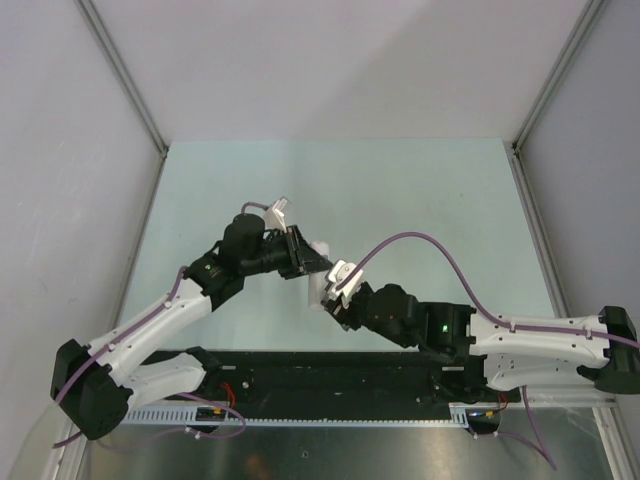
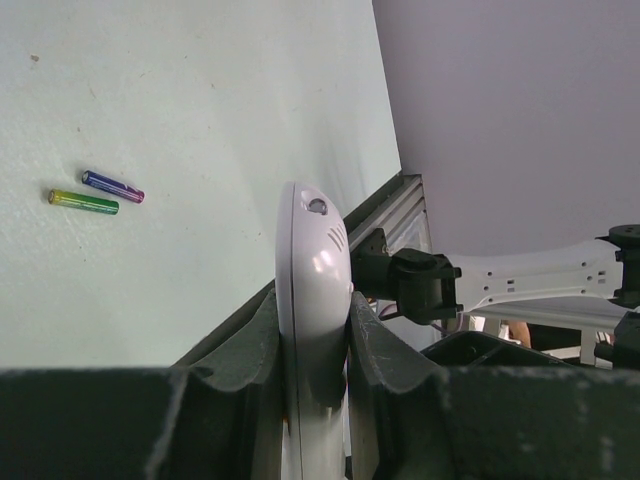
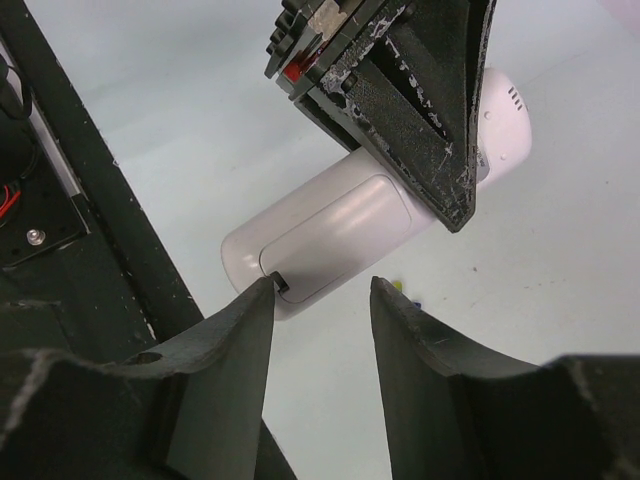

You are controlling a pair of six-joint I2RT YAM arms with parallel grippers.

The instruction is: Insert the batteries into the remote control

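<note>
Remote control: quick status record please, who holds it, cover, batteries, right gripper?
held item: white oblong plastic remote control, clamped in left gripper
battery cover: closed, facing right gripper
right gripper: open, one fingertip at the cover latch
batteries: slim purple battery and slim green battery, side by side on pale table

No text, brand, number or sign can be read in any view. The remote control (image 3: 330,235) shows a plain white back, and any print on the batteries (image 2: 113,186) is too small to read.
</note>
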